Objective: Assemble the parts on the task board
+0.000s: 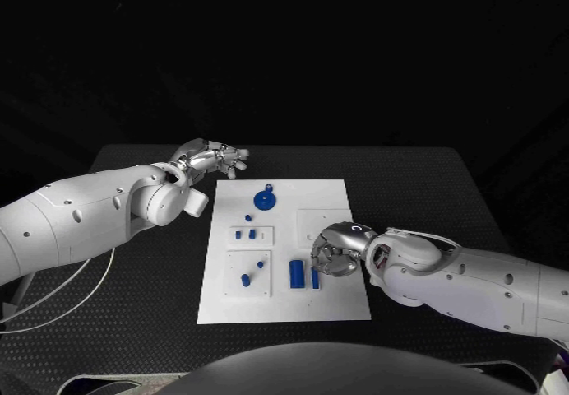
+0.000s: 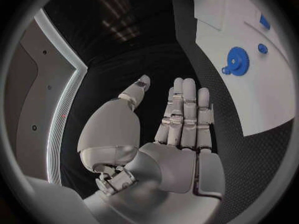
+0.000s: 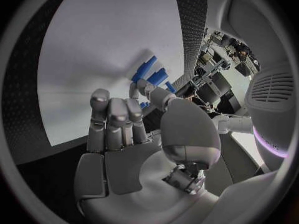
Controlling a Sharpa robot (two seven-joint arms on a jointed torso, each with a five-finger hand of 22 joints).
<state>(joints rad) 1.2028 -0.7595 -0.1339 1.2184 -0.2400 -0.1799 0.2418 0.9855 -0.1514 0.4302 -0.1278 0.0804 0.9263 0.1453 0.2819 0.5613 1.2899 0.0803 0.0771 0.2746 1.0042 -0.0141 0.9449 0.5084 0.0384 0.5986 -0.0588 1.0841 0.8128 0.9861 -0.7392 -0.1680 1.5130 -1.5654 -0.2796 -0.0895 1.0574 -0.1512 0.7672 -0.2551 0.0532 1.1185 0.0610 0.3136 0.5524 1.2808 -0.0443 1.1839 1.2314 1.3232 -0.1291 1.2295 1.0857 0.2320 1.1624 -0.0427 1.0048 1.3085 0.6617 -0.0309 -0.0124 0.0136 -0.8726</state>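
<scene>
A: From the head view, where do things sit?

B: The flat white rectangular task board (image 1: pixel 282 251) lies in the middle of the black textured desk (image 1: pixel 439 185). On it, a blue toothed gear with a small tab (image 1: pixel 265 198) sits toward the far end, small blue pegs (image 1: pixel 252 235) in the middle, and two upright-lying blue blocks (image 1: pixel 303 274) near the close edge.

A: And the hands?

B: The silver left hand (image 1: pixel 211 159) hovers off the board's far left corner, fingers apart, holding nothing. The silver right hand (image 1: pixel 337 251) is over the board, just beside the two blocks; its fingers are curled downward (whether they grip anything I cannot tell here).

A: The left wrist view?

B: The left hand (image 2: pixel 177 134) is flat, fingers (image 2: pixel 187 109) straight and side by side, thumb apart, nothing in it. The gear (image 2: pixel 236 60) lies on the board (image 2: pixel 249 99) beyond.

A: The right wrist view?

B: The right hand (image 3: pixel 134 134) has its fingers (image 3: pixel 115 117) bent together, fingertips close to the blue blocks (image 3: pixel 151 73) on the board (image 3: pixel 93 59); contact is hidden, so I cannot tell.
</scene>
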